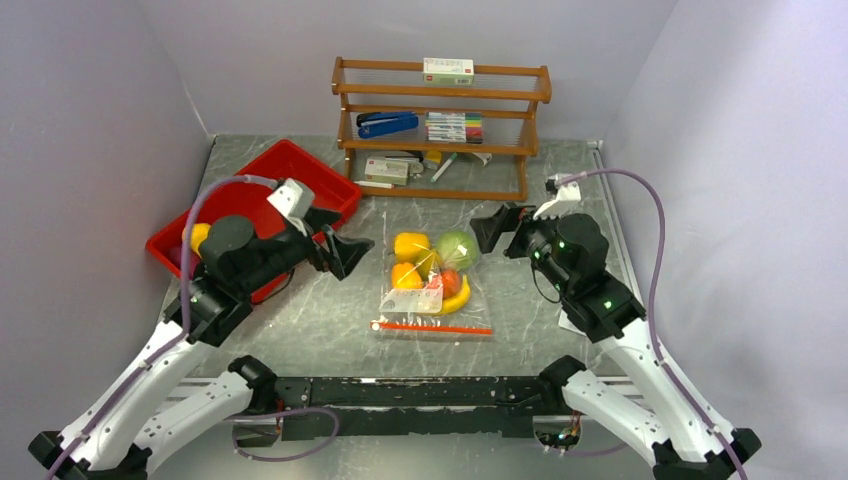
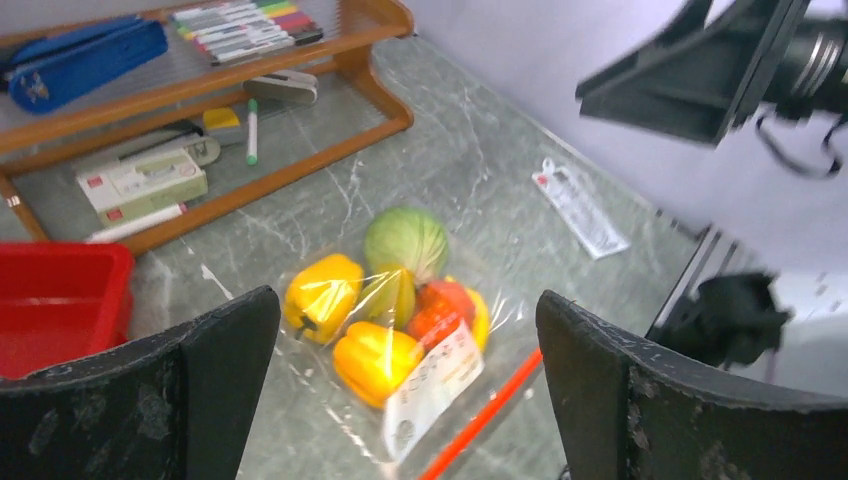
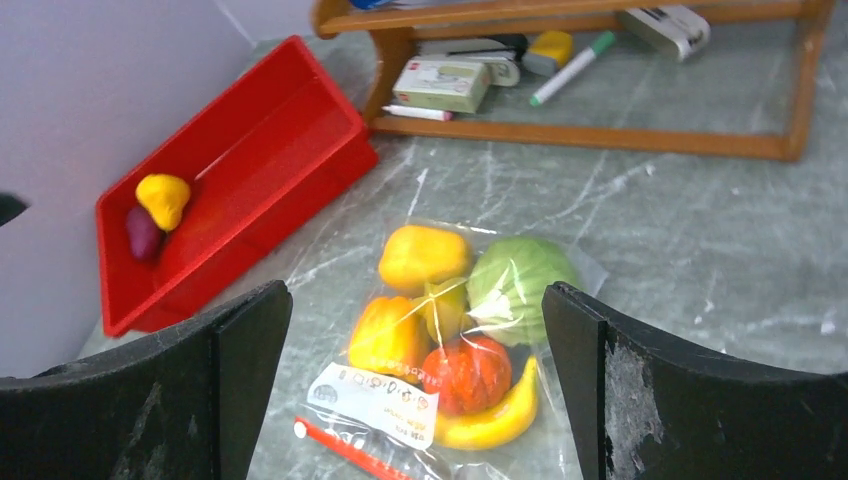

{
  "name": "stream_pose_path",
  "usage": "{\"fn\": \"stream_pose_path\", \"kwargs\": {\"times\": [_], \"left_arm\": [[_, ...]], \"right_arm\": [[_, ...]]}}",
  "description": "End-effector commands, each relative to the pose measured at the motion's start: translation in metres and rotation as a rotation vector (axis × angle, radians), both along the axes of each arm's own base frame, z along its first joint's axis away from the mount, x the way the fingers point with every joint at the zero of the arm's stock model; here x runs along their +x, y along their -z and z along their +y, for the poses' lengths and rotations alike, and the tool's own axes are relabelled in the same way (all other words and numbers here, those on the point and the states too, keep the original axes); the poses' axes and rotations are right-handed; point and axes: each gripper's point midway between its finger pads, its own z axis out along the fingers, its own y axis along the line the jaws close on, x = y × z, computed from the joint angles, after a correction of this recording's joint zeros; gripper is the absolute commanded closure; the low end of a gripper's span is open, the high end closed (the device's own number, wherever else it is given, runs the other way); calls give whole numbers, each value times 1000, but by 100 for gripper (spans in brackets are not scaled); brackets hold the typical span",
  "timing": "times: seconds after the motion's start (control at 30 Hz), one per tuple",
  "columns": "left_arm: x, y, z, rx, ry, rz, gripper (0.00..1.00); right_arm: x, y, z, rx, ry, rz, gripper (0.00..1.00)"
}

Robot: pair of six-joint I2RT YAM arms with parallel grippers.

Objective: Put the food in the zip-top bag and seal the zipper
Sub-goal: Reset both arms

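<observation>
Food (image 1: 430,262) is seen packed inside the bag (image 1: 460,300), which is laid flat on the table (image 1: 300,320) in front of the shelf (image 1: 440,95). A yellow pepper (image 3: 422,255), an orange pepper (image 3: 388,335), a green fruit (image 3: 520,285), a pear (image 3: 445,305), a red-orange piece (image 3: 470,372) and a banana (image 3: 495,420) are pressed together under the clear film. The white label (image 3: 370,400) is set on the bag's near side. The zipper (image 1: 432,327) is stretched straight along the bag's near edge, towards the arm bases; whether it is fully sealed cannot be told.

The left claw (image 1: 355,257) is held spread wide, with nothing between its fingers. It is raised to the left of the bag, near it but apart, by the near corner of the red tray (image 1: 312,182). The right claw (image 1: 487,228) is likewise spread wide and empty. It is held to the right of the bag's far end, close to the green fruit but not touching it. The bag is thus placed between both claws, and it is framed between the fingers in each wrist view.

A yellow piece (image 3: 163,198) and a purple piece (image 3: 142,232) are seen together in the tray.
</observation>
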Motion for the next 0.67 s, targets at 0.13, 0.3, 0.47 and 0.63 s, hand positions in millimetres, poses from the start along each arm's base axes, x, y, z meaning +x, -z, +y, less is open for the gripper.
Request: {"fn": "stream_pose_path", "kwargs": {"times": [0.13, 0.3, 0.47, 0.63], "left_arm": [[11, 42, 36, -149, -365, 433, 1], [16, 43, 60, -147, -470, 362, 1], [16, 27, 80, -118, -541, 292, 1], [15, 23, 80, -111, -536, 289, 1]], "right_arm": [[10, 24, -16, 24, 161, 149, 0], [7, 29, -19, 9, 151, 125, 0], [5, 32, -21, -4, 154, 131, 0], [3, 28, -20, 13, 147, 120, 0]]}}
